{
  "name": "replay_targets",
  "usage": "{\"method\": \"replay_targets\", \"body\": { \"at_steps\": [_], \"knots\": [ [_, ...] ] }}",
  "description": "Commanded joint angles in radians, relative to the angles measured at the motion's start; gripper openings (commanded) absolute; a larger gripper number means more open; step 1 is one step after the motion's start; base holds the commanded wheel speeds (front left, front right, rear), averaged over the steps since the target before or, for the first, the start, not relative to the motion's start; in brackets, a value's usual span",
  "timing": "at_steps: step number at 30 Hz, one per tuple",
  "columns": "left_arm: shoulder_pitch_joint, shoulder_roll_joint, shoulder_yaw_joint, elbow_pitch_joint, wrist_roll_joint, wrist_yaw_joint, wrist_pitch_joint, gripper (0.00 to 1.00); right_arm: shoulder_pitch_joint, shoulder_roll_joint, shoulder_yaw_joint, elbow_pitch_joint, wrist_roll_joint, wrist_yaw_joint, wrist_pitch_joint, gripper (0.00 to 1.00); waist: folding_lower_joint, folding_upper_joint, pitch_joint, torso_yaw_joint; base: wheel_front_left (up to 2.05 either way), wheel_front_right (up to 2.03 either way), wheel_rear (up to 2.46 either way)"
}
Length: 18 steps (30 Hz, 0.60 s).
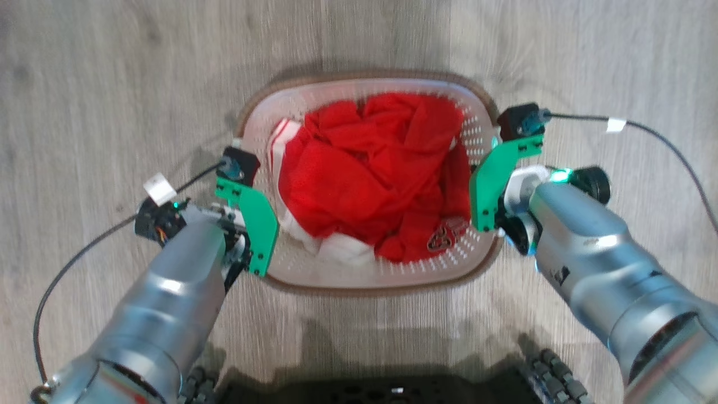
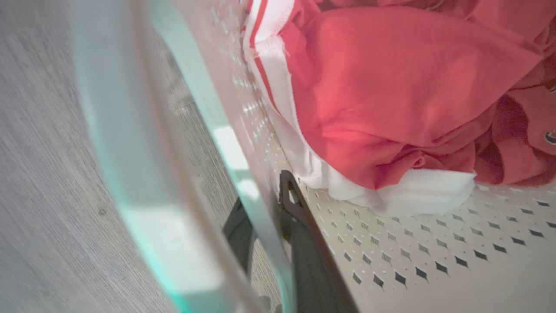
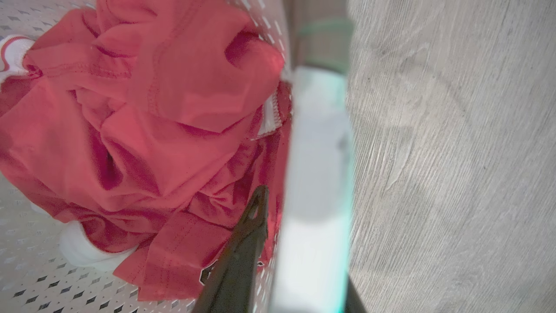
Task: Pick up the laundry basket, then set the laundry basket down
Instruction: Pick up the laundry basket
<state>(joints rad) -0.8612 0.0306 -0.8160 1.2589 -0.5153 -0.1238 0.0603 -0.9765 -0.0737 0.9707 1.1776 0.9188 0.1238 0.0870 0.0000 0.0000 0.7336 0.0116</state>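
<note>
Wrist views — fingers (image 2: pixel 304 261) astride laundry basket (image 2: pixel 434 269)

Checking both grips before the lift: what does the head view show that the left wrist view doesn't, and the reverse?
Head view, not left wrist: the whole basket rim, the left arm and right arm at its two sides, and their cables. Left wrist, not head: the left gripper astride the basket wall, one finger inside, one outside. Both: red cloth, white cloth, grey floor.

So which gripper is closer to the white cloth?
Left. The left gripper straddles the basket wall right beside the white cloth; the right gripper straddles the opposite wall, red cloth between.
</note>
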Motion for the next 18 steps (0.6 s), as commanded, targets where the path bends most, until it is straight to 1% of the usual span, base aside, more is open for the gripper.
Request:
{"method": "replay_targets", "body": {
  "at_steps": [1,5,10,18],
  "knots": [
    [0.036,0.020,-0.018,-0.009,-0.003,-0.007,-0.001,0.00,0.075,0.013,0.029,-0.021,0.009,0.007,0.010,0.00,0.0000,0.0000,-0.079,0.001,0.00,0.00,0.00],
    [0.060,0.020,-0.055,-0.010,-0.034,-0.007,0.014,0.00,0.109,0.009,0.047,-0.036,0.046,0.007,0.038,0.00,0.0000,0.0000,-0.159,0.005,0.00,0.00,0.00],
    [0.076,0.020,-0.106,-0.008,-0.065,-0.007,0.063,0.00,0.144,0.002,0.079,-0.046,0.080,0.007,0.073,0.00,0.0000,0.0000,-0.248,0.013,0.00,0.00,0.00],
    [0.158,0.020,-0.177,-0.020,-0.138,-0.007,0.131,0.00,0.244,0.004,0.147,-0.062,0.131,0.007,0.120,0.00,0.0000,0.0000,-0.433,0.010,0.00,0.00,0.00]
  ]
}}
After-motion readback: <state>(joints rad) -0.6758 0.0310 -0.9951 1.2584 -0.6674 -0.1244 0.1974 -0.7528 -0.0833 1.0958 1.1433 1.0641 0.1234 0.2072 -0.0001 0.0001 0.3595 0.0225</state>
